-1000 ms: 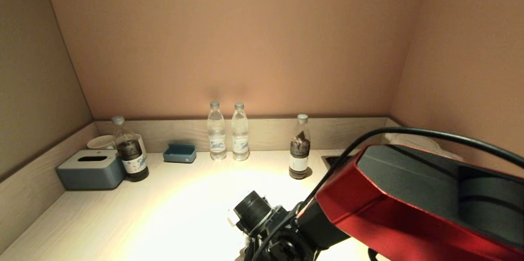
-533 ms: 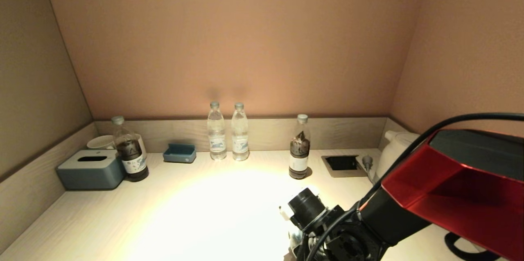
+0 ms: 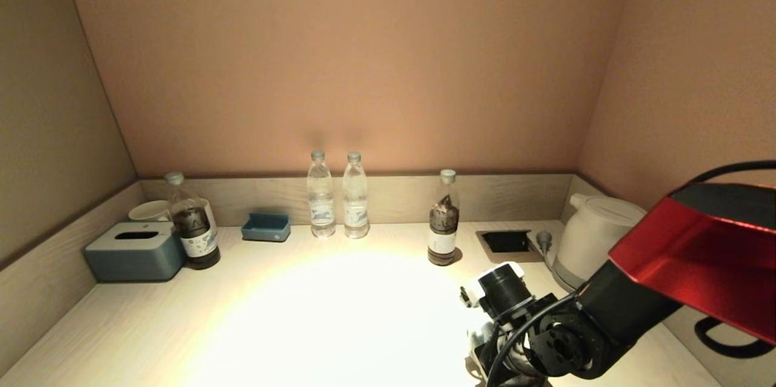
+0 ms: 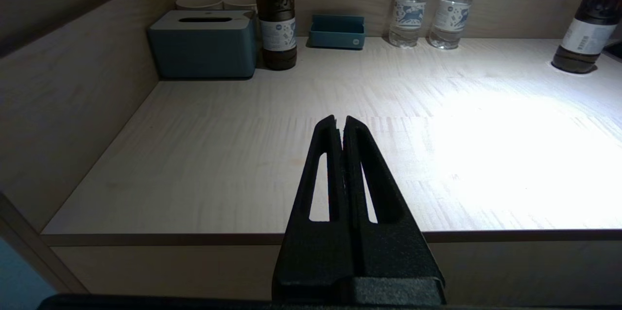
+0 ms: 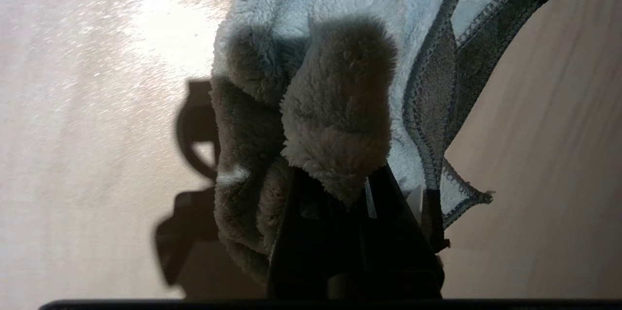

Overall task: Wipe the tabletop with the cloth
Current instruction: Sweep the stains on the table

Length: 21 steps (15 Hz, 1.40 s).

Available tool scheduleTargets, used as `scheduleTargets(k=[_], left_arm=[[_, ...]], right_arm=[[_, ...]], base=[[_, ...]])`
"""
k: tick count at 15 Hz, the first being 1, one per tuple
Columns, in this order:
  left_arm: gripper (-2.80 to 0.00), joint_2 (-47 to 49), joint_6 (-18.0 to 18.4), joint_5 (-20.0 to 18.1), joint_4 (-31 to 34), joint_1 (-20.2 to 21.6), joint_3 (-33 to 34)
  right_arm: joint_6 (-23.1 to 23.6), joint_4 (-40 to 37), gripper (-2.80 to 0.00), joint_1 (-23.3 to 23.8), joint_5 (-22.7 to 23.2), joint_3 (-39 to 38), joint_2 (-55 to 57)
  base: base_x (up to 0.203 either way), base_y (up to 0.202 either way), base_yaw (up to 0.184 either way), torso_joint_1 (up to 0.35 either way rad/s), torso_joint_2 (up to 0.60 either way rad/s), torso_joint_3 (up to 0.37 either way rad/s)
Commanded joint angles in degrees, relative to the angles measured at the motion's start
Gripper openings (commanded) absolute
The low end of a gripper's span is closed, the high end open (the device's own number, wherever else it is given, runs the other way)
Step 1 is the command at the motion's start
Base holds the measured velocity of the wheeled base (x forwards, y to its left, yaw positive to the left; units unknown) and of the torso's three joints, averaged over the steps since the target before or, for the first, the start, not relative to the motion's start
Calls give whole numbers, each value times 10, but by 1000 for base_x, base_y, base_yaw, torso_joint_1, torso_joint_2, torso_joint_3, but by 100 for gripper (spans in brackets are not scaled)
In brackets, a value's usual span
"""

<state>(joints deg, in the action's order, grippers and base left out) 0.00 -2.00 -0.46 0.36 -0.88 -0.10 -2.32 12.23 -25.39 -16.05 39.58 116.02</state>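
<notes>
My left gripper (image 4: 344,123) sits parked off the desk (image 4: 243,154) edge, fingers pressed together; right gripper (image 5: 359,188) pinches the cloth (image 5: 316,81) down at the right front, so I reckon mid-wipe, left side maybe undone.

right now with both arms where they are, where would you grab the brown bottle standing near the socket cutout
Grip the brown bottle around its straight middle at the white label, coming in level from the front. It stands upright and apart from the kettle, with bare tabletop before it. The right gripper is shut on the cloth; the left gripper is free.
</notes>
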Motion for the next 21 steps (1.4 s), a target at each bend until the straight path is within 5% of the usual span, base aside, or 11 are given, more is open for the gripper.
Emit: scheduleTargets(k=[1, 6, 12, 21], left_arm=[[-280, 0, 0, 0, 0, 0, 0], [-280, 0, 0, 0, 1, 0, 0], [-280, 0, 0, 0, 1, 0, 0], [-280, 0, 0, 0, 0, 0, 0]], right_arm=[[13, 4, -280, 33, 9, 10, 3], [37, 3, -280, 105, 15, 89, 58], [36, -1, -280, 115, 15, 174, 116], [22, 2, -280, 21, 24, 204, 124]], base=[[0, 0, 0, 0, 0, 0], [0, 0, 0, 0, 0, 0], [0, 0, 0, 0, 0, 0], [0, 0, 0, 0, 0, 0]])
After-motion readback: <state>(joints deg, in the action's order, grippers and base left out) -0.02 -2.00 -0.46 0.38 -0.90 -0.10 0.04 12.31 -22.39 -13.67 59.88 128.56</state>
